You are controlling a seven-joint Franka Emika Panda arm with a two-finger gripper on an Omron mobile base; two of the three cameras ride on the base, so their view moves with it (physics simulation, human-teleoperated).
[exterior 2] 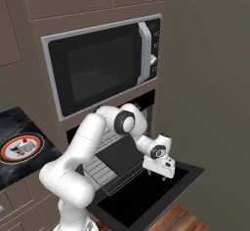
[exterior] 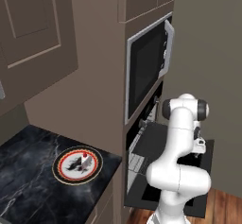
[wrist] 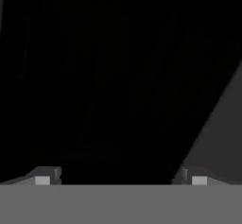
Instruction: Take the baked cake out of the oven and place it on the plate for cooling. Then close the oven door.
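The plate (exterior: pixel 61 167) (exterior 2: pixel 10 152) lies on the dark marble counter to the left of the oven. On it sits the cake (exterior: pixel 84 158) (exterior 2: pixel 23 142), a tiny whitish piece with a red blob. The black oven (exterior: pixel 152 106) (exterior 2: pixel 144 100) stands open, and its door (exterior: pixel 208 159) (exterior 2: pixel 141 201) lies flat and low. My gripper (exterior 2: pixel 156 175) (exterior: pixel 200 150) (wrist: pixel 120 176) hangs just above the door's inner face, pointing down at it. Its fingers (wrist: pixel 46 176) are spread wide apart with nothing between them, so it is open.
A wire rack (exterior 2: pixel 100 171) (exterior: pixel 137 159) sticks out of the oven with a dark tray (exterior 2: pixel 119 154) on it. The silver-framed microwave (exterior: pixel 147 67) (exterior 2: pixel 100 69) sits above the oven. A grey wall (exterior 2: pixel 210 79) stands close on the right, and wooden floor (exterior 2: pixel 176 220) shows below.
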